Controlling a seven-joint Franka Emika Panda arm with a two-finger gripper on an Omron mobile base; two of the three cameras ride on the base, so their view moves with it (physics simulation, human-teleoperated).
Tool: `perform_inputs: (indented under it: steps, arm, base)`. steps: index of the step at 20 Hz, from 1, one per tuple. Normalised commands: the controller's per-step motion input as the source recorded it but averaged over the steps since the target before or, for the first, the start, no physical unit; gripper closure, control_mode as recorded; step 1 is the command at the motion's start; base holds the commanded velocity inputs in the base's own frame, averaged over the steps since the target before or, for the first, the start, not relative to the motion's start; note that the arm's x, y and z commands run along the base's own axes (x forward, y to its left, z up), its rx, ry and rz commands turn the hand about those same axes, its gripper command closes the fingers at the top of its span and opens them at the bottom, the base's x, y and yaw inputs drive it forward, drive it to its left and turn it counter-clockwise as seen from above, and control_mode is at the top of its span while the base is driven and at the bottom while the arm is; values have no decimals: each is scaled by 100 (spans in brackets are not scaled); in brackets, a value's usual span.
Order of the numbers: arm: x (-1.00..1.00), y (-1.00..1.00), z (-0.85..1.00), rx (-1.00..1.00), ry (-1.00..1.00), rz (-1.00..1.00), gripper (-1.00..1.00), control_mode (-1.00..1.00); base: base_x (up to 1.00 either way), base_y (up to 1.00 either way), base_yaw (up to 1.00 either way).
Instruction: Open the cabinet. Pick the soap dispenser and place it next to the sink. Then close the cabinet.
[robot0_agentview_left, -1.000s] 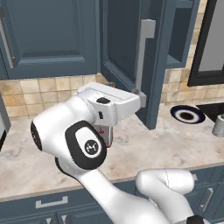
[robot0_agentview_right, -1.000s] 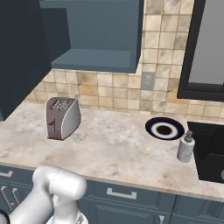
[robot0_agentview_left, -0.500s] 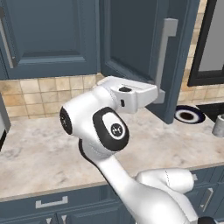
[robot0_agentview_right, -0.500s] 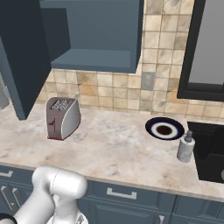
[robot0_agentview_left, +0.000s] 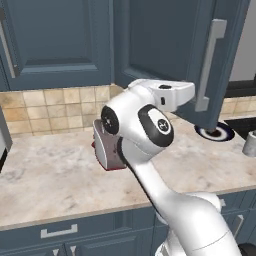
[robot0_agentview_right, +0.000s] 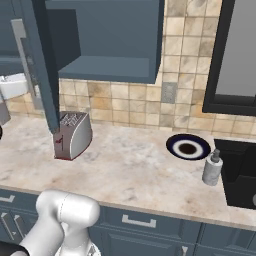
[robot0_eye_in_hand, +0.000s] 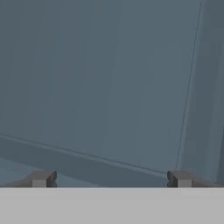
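Observation:
The cabinet door (robot0_agentview_left: 170, 45) stands partly open, its long grey handle (robot0_agentview_left: 210, 65) on the outer face. From the right base view the door (robot0_agentview_right: 42, 75) shows nearly edge-on in front of the cabinet's open inside (robot0_agentview_right: 110, 40). My gripper (robot0_eye_in_hand: 111, 179) is open with nothing between its fingertips, pointing straight at the door's blue panel (robot0_eye_in_hand: 109, 87) from close up. The white hand (robot0_agentview_left: 172, 95) sits against the door's outer side. The soap dispenser (robot0_agentview_right: 212, 168) stands upright on the counter right beside the sink (robot0_agentview_right: 240, 172); it also shows at the right edge (robot0_agentview_left: 248, 145).
A silver-and-red toaster (robot0_agentview_right: 72, 135) sits on the marble counter (robot0_agentview_right: 130, 170) below the cabinet, partly behind my arm (robot0_agentview_left: 107, 150). A dark-rimmed plate (robot0_agentview_right: 187, 147) lies near the wall, left of the sink. Another blue wall cabinet (robot0_agentview_left: 55, 40) hangs to the left.
The cabinet door has swung a good way toward shut, with my hand moving right along with it. The dispenser, toaster and plate have stayed put.

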Motion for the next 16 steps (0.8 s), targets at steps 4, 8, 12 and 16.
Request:
perform_inputs:
  steps: [4, 8, 12, 16]
  arm:
    - [67, -56, 0, 0, 0, 14, -100, -100]
    - [62, -52, 0, 0, 0, 13, -100, -100]
    - [56, -43, 0, 0, 0, 13, -100, -100]
    - [50, -44, 0, 0, 0, 12, -100, -100]
  base:
    - [0, 0, 0]
    - [0, 0, 0]
    - [0, 0, 0]
    - [0, 0, 0]
